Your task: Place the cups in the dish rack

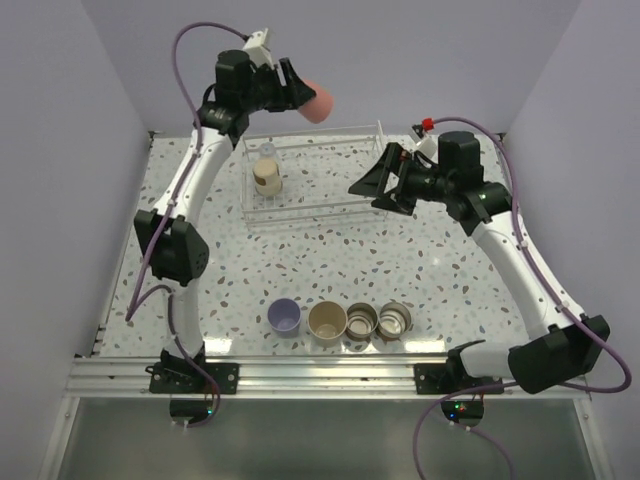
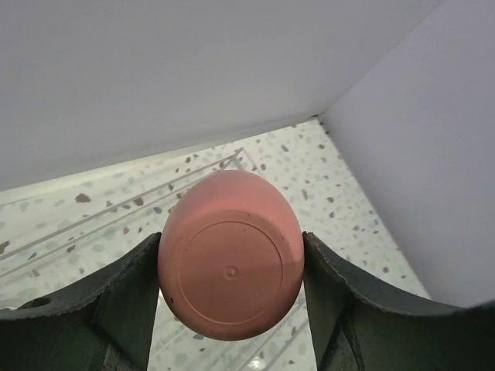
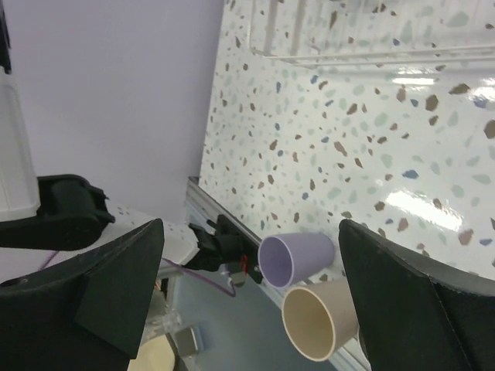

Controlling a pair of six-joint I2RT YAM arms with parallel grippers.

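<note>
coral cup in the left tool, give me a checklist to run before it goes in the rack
1. Grip: the coral cup sits base-out between both fingers of the left tool: ok.
2. Position: the cup is near the back edge of the dish rack; whether it is fully over the rack: cannot tell.
3. Room in the rack: only a tan-based cup and a clear cup at the left end: ok.
4. The right tool is open and empty, over the rack's right end, apart from the left tool: ok.
5. Waiting cups: the lavender cup, beige cup and two steel cups stand upright at the near edge: ok.
</note>
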